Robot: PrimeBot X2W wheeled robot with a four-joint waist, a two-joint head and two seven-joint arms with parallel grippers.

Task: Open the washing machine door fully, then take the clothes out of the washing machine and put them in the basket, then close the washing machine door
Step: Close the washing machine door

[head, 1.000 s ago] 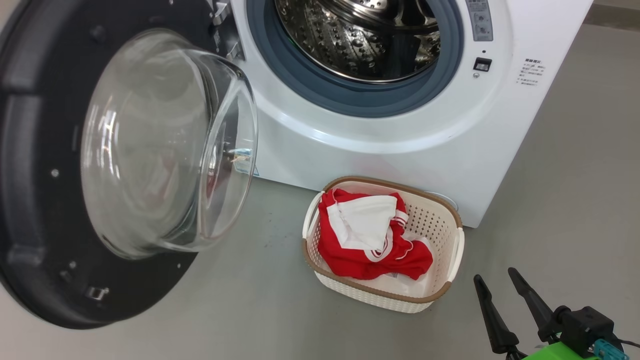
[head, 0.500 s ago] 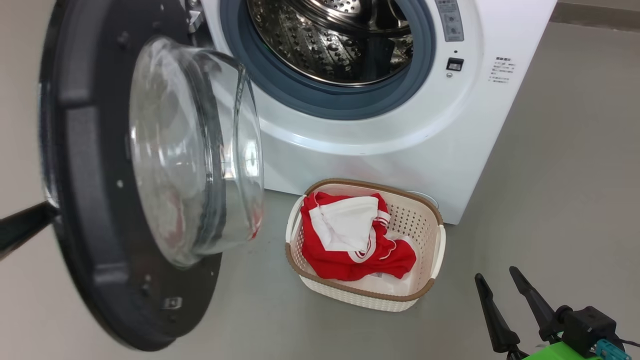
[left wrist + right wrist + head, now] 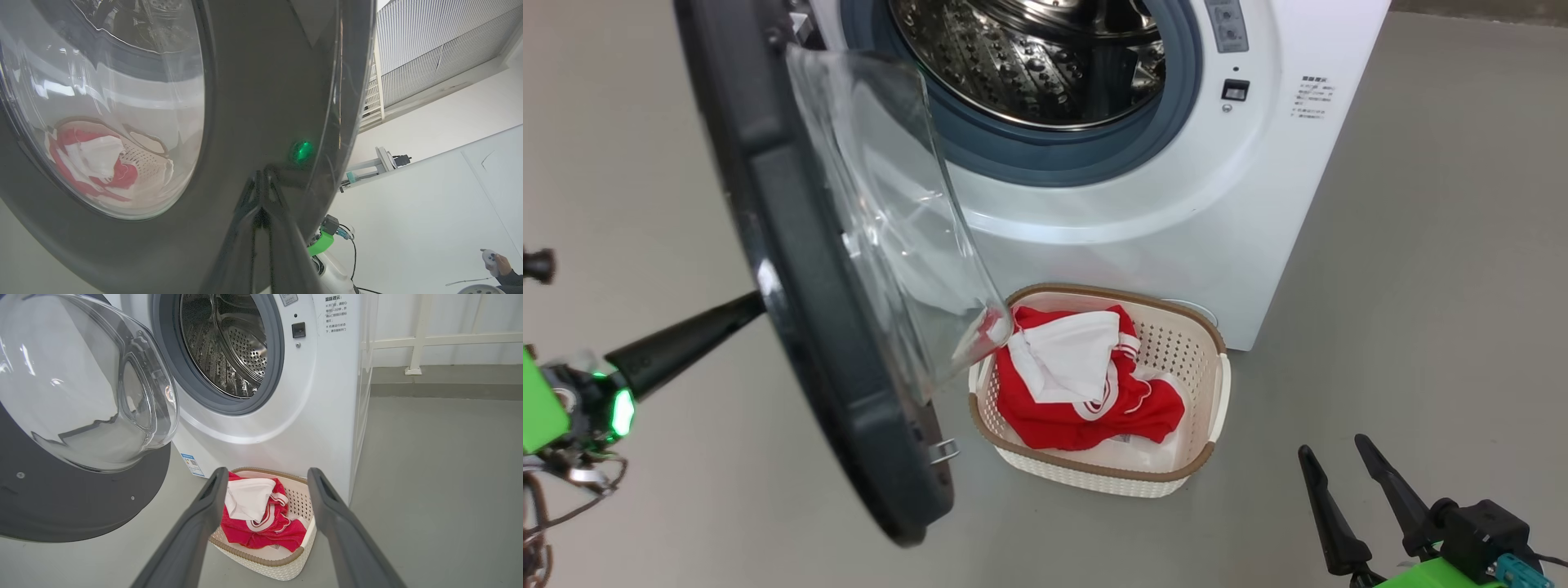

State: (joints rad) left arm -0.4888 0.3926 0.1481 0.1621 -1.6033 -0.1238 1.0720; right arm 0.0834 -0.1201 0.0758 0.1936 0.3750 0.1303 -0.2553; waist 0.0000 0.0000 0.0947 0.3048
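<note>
The washing machine (image 3: 1143,237) stands with its steel drum (image 3: 1029,57) bare. The washing machine door (image 3: 792,269) is half swung in, edge-on to me, its glass bowl (image 3: 890,220) facing the drum. My left gripper (image 3: 756,304) is shut, its tip against the door's outer black face (image 3: 253,81); the left wrist view shows the left gripper (image 3: 261,179) pressed there. The clothes (image 3: 1086,408), red with white, lie in the basket (image 3: 1094,290) on the floor before the machine. My right gripper (image 3: 1331,452) hangs open and empty to the basket's right, its fingers (image 3: 212,490) framing the basket (image 3: 265,559).
Grey floor spreads right of the machine. A white rail and wall (image 3: 416,339) run behind it. In the left wrist view a person's hand (image 3: 494,261) with a controller sits at the lower right.
The door has swung from wide open toward the machine, now edge-on. My left gripper has come into view behind it, against its outer face. The camera shifted too. The right gripper has stayed put.
</note>
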